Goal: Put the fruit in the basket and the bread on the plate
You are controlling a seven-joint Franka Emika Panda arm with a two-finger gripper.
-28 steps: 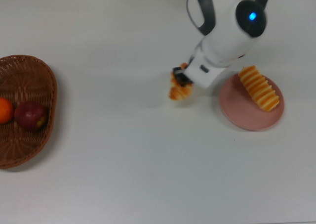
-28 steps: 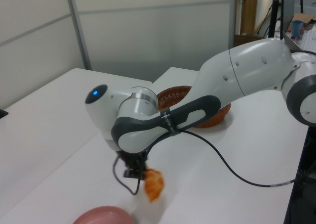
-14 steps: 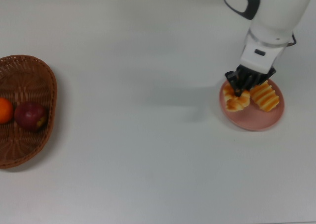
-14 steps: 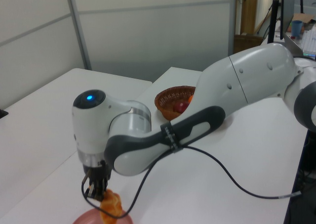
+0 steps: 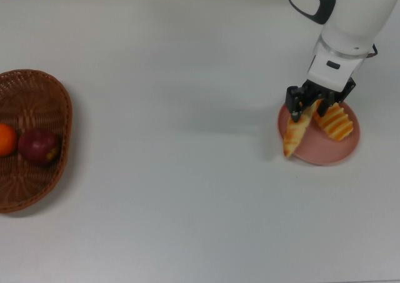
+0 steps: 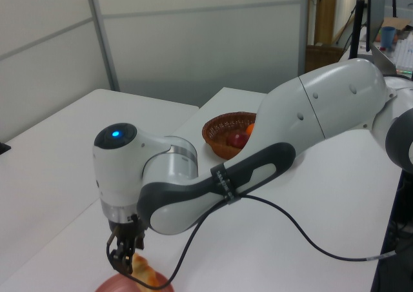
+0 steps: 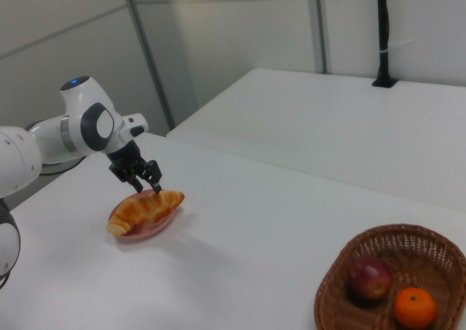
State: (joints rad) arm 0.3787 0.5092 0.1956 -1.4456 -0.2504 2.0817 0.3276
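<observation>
The arm reaches down with its end effector (image 5: 316,102) spread open just above the pink plate (image 5: 325,153); directly below it the croissant (image 5: 296,130) lies beside the roll (image 5: 336,120)

I'm over a broad white table (image 5: 175,189). Pale grey wall panels (image 6: 193,40) with thin seams run behind it. A second white table (image 7: 342,119) stands alongside, a black pole (image 7: 384,31) rising from it. Wooden shelving (image 6: 329,15) sits farther back.
</observation>
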